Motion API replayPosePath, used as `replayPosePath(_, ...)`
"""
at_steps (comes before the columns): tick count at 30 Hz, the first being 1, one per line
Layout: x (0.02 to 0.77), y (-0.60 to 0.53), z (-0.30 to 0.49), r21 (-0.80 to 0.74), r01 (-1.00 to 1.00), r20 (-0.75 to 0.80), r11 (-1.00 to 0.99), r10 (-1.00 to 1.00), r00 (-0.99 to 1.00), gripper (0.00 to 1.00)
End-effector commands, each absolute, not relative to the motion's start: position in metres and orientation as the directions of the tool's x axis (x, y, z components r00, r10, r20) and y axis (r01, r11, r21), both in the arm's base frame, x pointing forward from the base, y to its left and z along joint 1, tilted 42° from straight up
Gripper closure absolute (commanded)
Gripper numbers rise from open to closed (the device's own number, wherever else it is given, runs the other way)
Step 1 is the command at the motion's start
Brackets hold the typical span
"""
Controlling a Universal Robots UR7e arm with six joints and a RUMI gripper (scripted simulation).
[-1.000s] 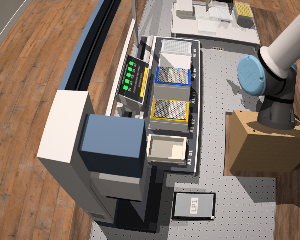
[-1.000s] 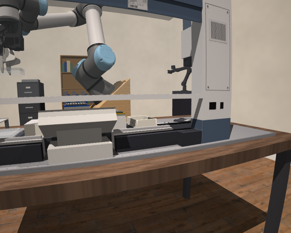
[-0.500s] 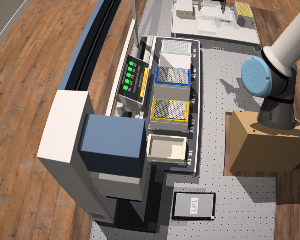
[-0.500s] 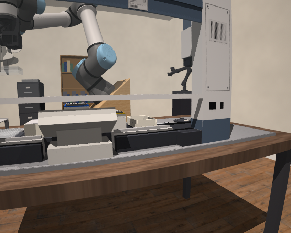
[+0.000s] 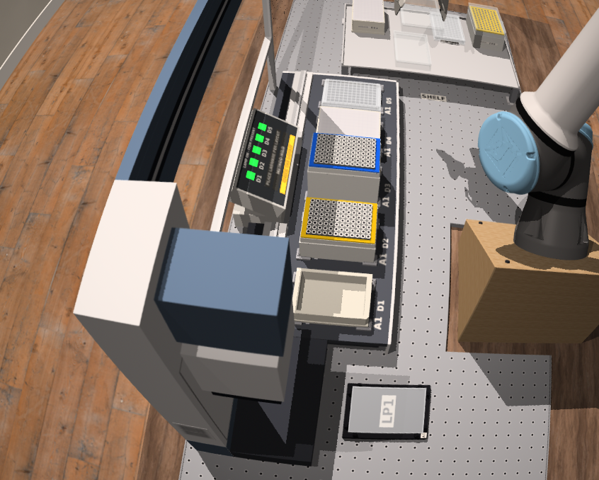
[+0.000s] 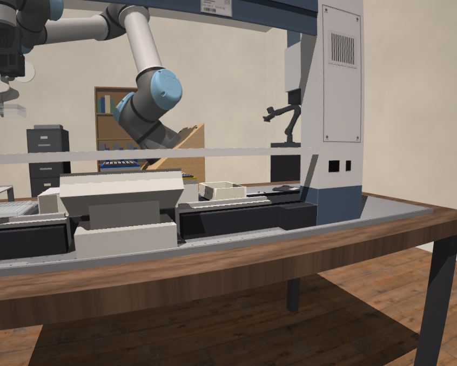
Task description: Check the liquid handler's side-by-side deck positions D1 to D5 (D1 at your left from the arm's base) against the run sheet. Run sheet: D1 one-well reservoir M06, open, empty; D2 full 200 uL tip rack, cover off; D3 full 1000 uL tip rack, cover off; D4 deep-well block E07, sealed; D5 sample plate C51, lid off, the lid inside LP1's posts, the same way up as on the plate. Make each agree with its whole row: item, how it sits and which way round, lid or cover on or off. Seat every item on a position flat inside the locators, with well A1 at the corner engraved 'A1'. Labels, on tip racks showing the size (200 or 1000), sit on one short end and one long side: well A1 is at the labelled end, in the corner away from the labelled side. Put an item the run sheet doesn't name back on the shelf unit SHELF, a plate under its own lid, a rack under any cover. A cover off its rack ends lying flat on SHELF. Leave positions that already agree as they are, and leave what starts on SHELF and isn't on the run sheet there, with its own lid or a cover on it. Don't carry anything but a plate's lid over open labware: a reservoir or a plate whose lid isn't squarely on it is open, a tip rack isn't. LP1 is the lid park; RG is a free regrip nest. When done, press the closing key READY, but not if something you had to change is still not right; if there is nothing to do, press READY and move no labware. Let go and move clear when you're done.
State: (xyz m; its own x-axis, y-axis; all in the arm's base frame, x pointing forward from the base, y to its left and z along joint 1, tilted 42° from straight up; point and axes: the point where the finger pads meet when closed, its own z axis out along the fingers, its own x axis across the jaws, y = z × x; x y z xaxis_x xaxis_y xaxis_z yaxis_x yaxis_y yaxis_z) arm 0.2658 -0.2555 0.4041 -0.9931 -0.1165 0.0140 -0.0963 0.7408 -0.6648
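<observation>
The gripper [image 6: 6, 91] hangs at the upper left edge of the exterior view, largely cut off by the frame, its fingers partway apart and pinching a clear flat lid [image 6: 13, 110] that hangs level just under them, high above the deck. In the top view the tool sits at the very top edge — only two dark finger stubs [image 5: 442, 7] show, over the shelf unit SHELF [image 5: 500, 77], where clear pieces and a yellow-topped tip rack [image 5: 486, 22] are faint and hard to separate. On the deck, D1 holds an open cream reservoir [image 5: 332, 296]; D2 a yellow-framed tip rack [image 5: 340, 219]; D3 a blue-framed tip rack [image 5: 345, 151], both uncovered and with one half of their holes darker than the other; D4 a block with a plain white top [image 5: 350, 121]; D5 a well plate [image 5: 350, 93] with no lid that I can make out. Labels on the labware are not readable. The lid park LP1 [image 5: 386, 410] lies at lower centre, well apart from the tool. The liquid handler's blue head [image 5: 224, 270] overhangs the reservoir's left side, and the arm's elbow joint [image 5: 507, 152] blocks part of the perforated table at right.
</observation>
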Motion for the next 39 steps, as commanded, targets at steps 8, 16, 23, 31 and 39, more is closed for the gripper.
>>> replayPosePath(8,0.270,-0.307,0.450,-0.663,-0.098,0.013,0.742,-0.119,-0.993,1.00)
replayPosePath(16,0.272,-0.330,0.469,-0.664,-0.098,0.013,0.742,-0.119,-0.993,1.00)
replayPosePath(23,0.273,-0.347,0.485,-0.664,-0.098,0.013,0.742,-0.119,-0.993,1.00)
replayPosePath(31,0.273,-0.347,0.485,-0.664,-0.098,0.013,0.742,-0.119,-0.993,1.00)
replayPosePath(39,0.319,-0.342,0.486,-0.664,-0.099,0.013,0.741,-0.121,-0.993,1.00)
